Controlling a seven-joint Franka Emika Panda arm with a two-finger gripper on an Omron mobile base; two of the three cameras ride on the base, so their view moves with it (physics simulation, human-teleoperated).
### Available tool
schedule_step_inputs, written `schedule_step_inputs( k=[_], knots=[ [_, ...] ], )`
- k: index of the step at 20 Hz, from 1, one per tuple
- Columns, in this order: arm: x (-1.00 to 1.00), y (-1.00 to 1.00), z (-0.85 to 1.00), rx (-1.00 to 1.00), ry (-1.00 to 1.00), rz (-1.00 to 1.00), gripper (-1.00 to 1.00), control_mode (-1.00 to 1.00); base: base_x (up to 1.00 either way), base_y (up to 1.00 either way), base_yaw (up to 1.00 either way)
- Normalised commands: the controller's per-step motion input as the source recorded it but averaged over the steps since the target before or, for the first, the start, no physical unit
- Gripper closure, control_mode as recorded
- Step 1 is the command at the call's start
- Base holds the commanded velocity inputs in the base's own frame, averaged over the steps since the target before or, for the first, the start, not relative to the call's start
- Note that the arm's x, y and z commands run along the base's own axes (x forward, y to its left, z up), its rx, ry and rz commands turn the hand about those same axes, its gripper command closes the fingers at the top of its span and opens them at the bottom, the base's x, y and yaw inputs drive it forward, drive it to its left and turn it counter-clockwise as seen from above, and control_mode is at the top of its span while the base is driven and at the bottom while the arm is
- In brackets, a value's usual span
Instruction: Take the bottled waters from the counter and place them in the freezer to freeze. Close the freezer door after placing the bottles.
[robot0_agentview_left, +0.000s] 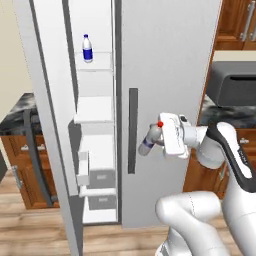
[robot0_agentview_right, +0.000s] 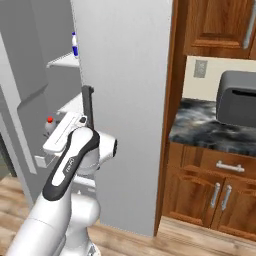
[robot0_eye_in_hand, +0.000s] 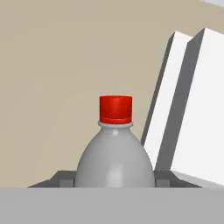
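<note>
The freezer (robot0_agentview_left: 95, 110) stands open, its white shelves showing. A blue-capped bottled water (robot0_agentview_left: 87, 48) (robot0_agentview_right: 75, 45) stands upright on an upper shelf. My gripper (robot0_agentview_left: 156, 137) (robot0_eye_in_hand: 115, 179) is shut on the red-capped bottled water (robot0_agentview_left: 149, 140) (robot0_eye_in_hand: 115, 153), held tilted in front of the plain silver door (robot0_agentview_left: 170, 75), just right of the open compartment. Its red cap (robot0_agentview_right: 49, 120) peeks past the hand. The freezer door (robot0_agentview_left: 47, 125) (robot0_agentview_right: 25, 75) is swung open at the left. The dark marbled counter (robot0_agentview_left: 232, 116) (robot0_agentview_right: 210, 131) lies to the right.
A dark grey appliance (robot0_agentview_left: 232, 82) (robot0_agentview_right: 239, 104) sits on the counter. Brown wooden cabinets (robot0_agentview_right: 220, 195) stand below and above it. The plain door's dark handle (robot0_agentview_left: 132, 131) is just left of the held bottle. More counter (robot0_agentview_left: 17, 112) shows behind the open door.
</note>
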Motion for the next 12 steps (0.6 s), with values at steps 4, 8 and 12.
schedule_step_inputs(
  k=[4,8,12],
  knots=[
    [0.0,0.0,0.0,0.0,0.0,0.0,1.0,1.0,0.23,0.65,0.01],
    [0.0,0.0,0.0,0.0,0.0,0.0,1.0,1.0,0.16,0.32,0.0],
    [0.0,0.0,0.0,0.0,0.0,0.0,1.0,1.0,0.2,-0.35,0.02]
  ],
)
